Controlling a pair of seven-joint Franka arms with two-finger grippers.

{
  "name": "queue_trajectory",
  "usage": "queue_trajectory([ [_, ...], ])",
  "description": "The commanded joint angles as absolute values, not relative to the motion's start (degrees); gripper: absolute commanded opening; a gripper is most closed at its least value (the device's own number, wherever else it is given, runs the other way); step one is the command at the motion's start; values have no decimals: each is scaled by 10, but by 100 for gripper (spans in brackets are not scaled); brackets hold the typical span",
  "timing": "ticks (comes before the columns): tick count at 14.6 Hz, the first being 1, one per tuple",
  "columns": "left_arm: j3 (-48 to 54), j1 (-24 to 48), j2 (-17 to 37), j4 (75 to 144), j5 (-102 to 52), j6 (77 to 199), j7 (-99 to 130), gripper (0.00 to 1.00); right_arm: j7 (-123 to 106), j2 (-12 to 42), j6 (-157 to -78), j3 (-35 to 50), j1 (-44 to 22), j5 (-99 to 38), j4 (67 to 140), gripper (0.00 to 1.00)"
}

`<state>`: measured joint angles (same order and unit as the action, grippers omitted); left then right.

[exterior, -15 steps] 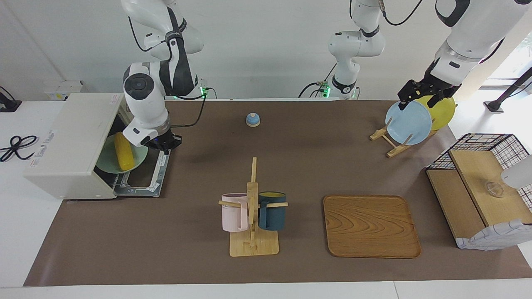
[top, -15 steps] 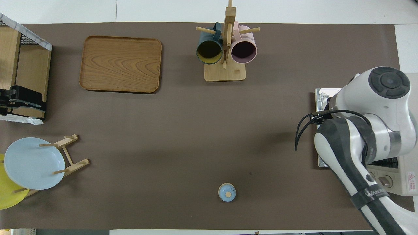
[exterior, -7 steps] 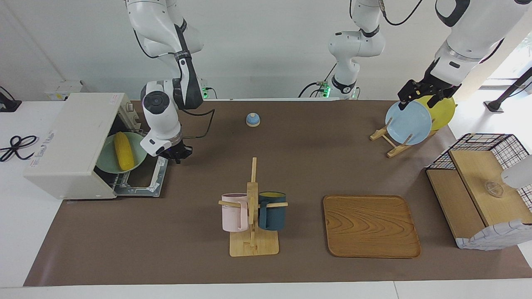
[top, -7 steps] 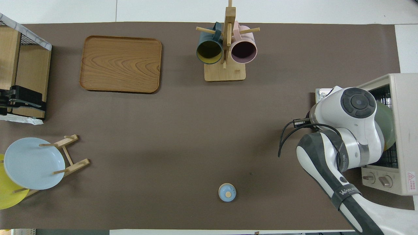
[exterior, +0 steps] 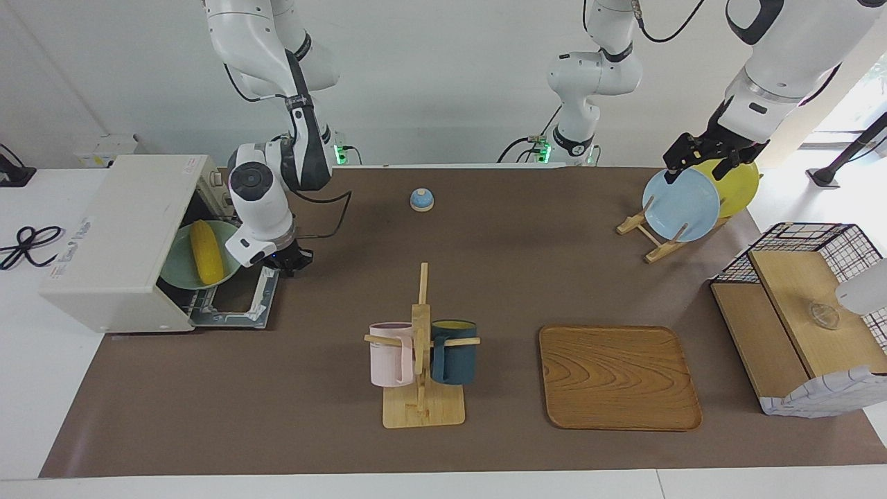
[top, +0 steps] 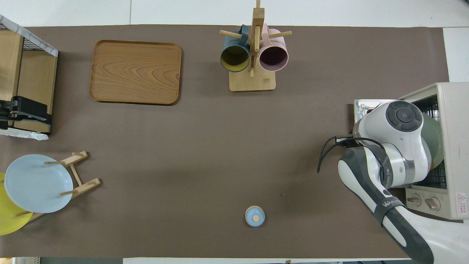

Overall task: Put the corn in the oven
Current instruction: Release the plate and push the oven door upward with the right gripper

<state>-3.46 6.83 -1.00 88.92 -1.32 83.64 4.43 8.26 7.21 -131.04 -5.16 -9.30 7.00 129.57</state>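
Observation:
The yellow corn [exterior: 206, 251] lies on a green plate [exterior: 177, 267] on the rack inside the cream-white oven [exterior: 118, 235] at the right arm's end of the table. The oven's door [exterior: 239, 305] hangs open. My right gripper [exterior: 287, 262] is low by the door's outer edge, apart from the corn, with nothing visibly in it. In the overhead view the right arm covers the corn; the oven [top: 452, 146] and the plate's rim [top: 434, 135] show. My left gripper [exterior: 696, 158] waits raised at the left arm's end, over the shelf in the overhead view [top: 22, 113].
A blue bell [exterior: 421, 199] sits near the robots mid-table. A mug rack [exterior: 421, 346] with two mugs and a wooden tray [exterior: 617, 378] lie farther out. A plate rack with a blue plate [exterior: 682, 206] and a yellow plate [exterior: 738, 184], and a wire shelf [exterior: 804, 312], stand at the left arm's end.
My right gripper has come down by the door's outer edge. The corn stays on the plate inside. The left arm has not moved.

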Motion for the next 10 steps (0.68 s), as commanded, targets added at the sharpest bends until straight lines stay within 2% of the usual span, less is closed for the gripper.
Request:
queue_trajectory([
  [1,-31,62,-26,906,-10,835,42,100,95,68,-1312,-50,-88,92,1303,0],
  [6,-31,62,-26,906,-10,835,42,100,99,67,-1282,-51,-78,156,1282,0],
  [10,-31,62,-26,906,-10,835,42,100,76,63,-1180,-51,-76,193,1203,0],
])
